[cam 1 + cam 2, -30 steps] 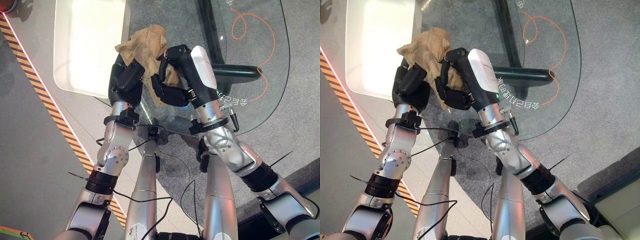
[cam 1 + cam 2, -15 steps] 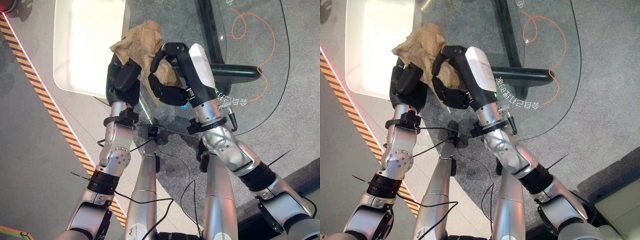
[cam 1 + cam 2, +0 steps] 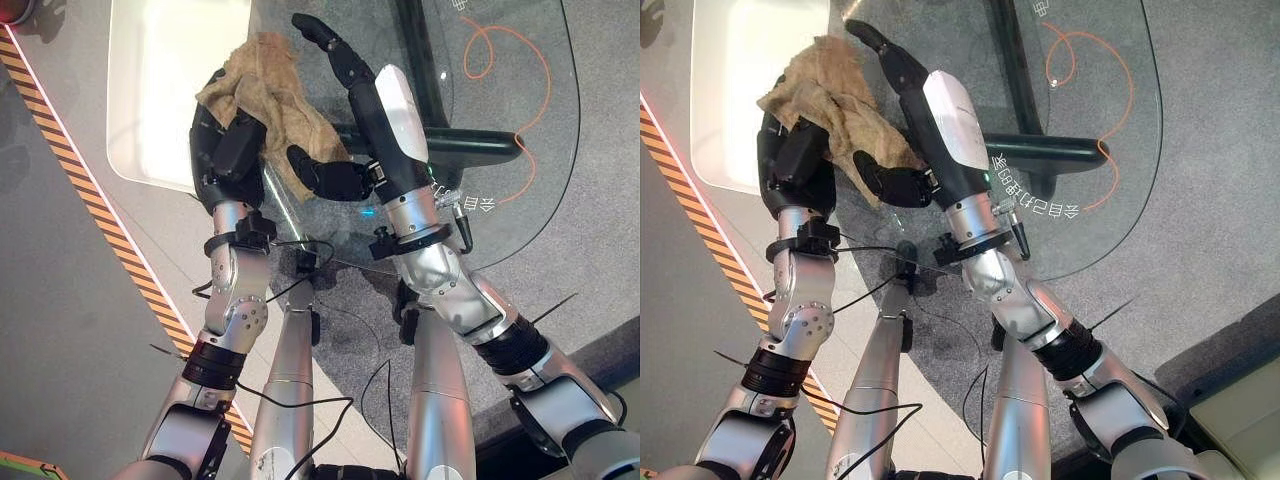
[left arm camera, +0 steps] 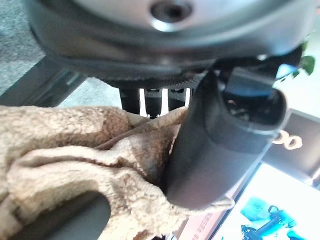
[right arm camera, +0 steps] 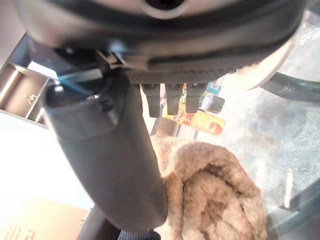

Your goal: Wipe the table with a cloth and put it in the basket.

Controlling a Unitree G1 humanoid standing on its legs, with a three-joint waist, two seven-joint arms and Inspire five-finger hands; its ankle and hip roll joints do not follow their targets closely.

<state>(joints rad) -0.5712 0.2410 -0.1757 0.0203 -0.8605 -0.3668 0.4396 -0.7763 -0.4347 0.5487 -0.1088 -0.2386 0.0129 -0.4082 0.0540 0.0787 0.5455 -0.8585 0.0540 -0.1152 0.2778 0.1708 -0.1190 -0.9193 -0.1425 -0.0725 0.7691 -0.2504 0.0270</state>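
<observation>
While the left hand [image 3: 228, 150] holds the cloth [image 3: 262, 95] up over the near edge of the glass table [image 3: 520, 130], its fingers and thumb are curled tight around the bunched brown fabric. In the left wrist view the thumb [image 4: 220, 145] presses into the fuzzy cloth and pinches it against the hand. The cloth hangs in a loose lump, with one end flopping down between the two hands. The right hand [image 3: 370, 110] is just beside the cloth, and its fingers [image 3: 325, 45] are stretched out straight and pointing away from the robot. Its thumb [image 3: 325, 178] sticks out over the hanging part of the cloth. A white tray [image 3: 175, 90] sits on the left part of the table, behind the left hand. An orange line is printed on the glass.
</observation>
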